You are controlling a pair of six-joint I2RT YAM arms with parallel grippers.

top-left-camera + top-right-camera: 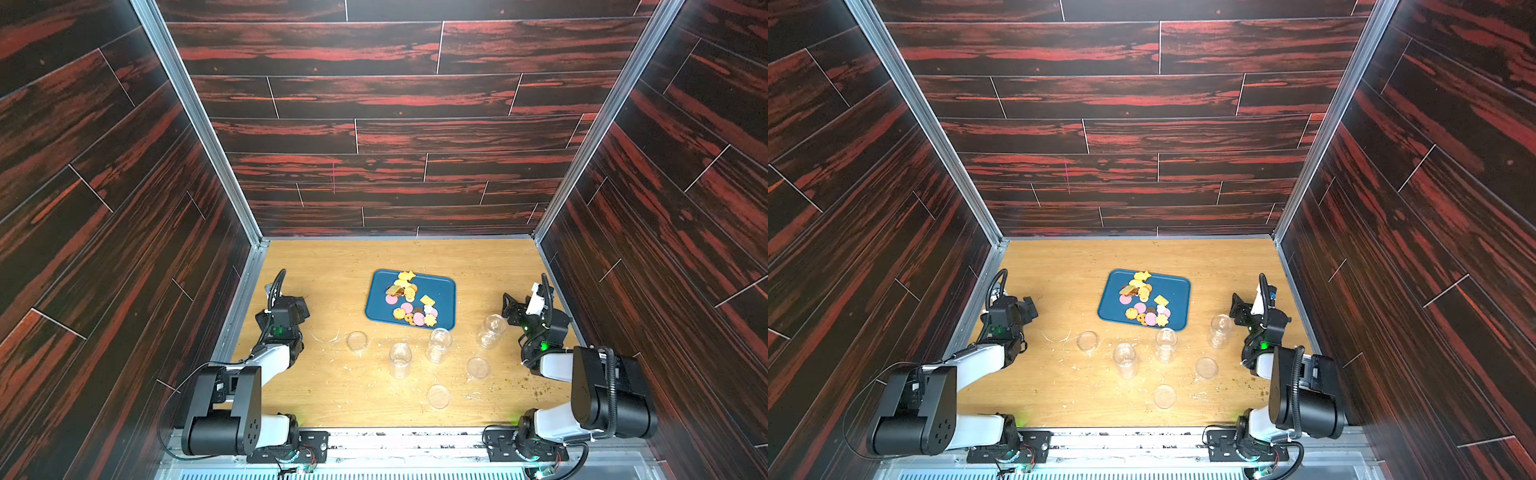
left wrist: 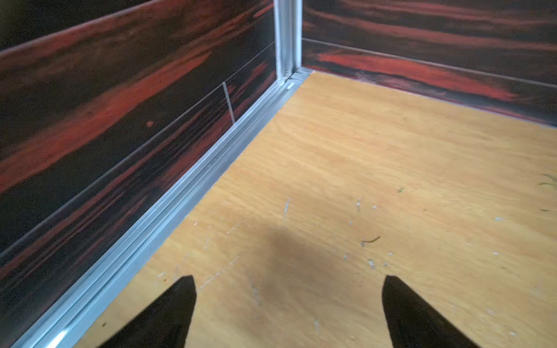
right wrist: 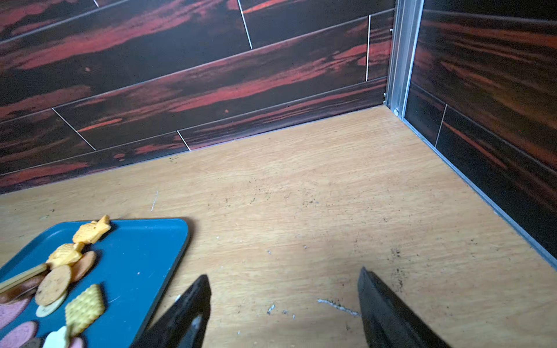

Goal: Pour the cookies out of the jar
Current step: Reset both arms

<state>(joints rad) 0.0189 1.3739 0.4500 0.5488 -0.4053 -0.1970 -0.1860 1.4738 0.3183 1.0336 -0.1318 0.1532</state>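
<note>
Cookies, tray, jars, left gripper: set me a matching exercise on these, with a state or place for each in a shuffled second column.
1 cookies
2 tray
3 jars
4 left gripper

A clear, upright on the table
B open, holding nothing
C blue, rectangular
D piled on the tray

Pairs: 1-D, 2-C, 3-A, 4-B

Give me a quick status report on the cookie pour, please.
Left gripper open, right gripper open, nothing held. Cookies on tray. Jars look empty.
</note>
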